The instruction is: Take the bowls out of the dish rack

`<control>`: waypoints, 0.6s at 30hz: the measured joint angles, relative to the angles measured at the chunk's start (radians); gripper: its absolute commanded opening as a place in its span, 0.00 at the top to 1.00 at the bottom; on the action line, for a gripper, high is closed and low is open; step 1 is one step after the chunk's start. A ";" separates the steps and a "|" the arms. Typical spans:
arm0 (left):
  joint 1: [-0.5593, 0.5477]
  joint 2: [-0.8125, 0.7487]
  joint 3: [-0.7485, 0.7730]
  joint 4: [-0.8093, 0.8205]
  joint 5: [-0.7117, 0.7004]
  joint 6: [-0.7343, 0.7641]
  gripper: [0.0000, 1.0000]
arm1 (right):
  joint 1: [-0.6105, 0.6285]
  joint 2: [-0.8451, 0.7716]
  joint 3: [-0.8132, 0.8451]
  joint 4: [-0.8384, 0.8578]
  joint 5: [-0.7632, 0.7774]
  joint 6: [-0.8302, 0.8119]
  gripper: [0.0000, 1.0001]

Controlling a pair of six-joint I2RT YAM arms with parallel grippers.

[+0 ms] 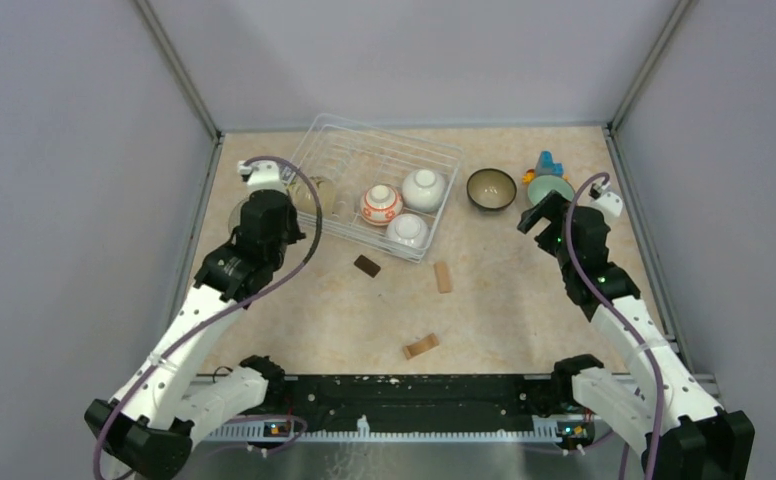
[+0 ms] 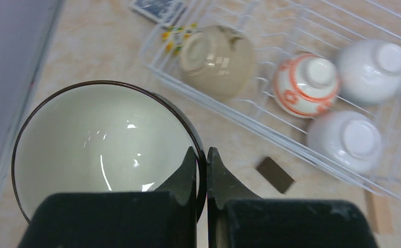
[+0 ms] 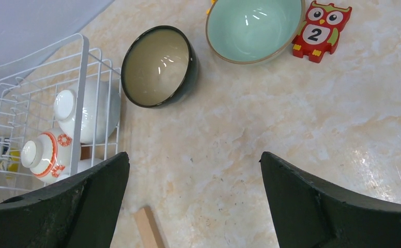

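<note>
set-down step, likely: pinching rim of bowl [image 2: 100,139] in left gripper [image 2: 202,170], left of rack [image 1: 359,160], right gripper [image 3: 193,155] spread, empty; next, lower onto table [image 1: 504,310], release.

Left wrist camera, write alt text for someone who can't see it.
The left gripper is shut on the rim of a dark-rimmed bowl beside the dish rack. In the rack, a beige bowl, an orange-patterned bowl and two white bowls show their bases.

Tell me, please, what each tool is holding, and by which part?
The left tool pinches the dark-rimmed bowl by its rim; the right tool is open and holds nothing.
</note>
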 measured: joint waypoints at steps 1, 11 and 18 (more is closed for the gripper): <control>0.047 0.000 -0.012 -0.003 -0.010 -0.015 1.00 | 0.000 0.000 0.000 0.001 0.000 0.000 0.04; 0.241 0.140 -0.053 -0.067 -0.108 -0.188 1.00 | 0.000 0.000 0.000 0.014 -0.009 0.000 0.04; 0.296 0.318 -0.070 -0.041 -0.067 -0.312 1.00 | 0.001 0.000 0.000 0.038 -0.060 0.000 0.04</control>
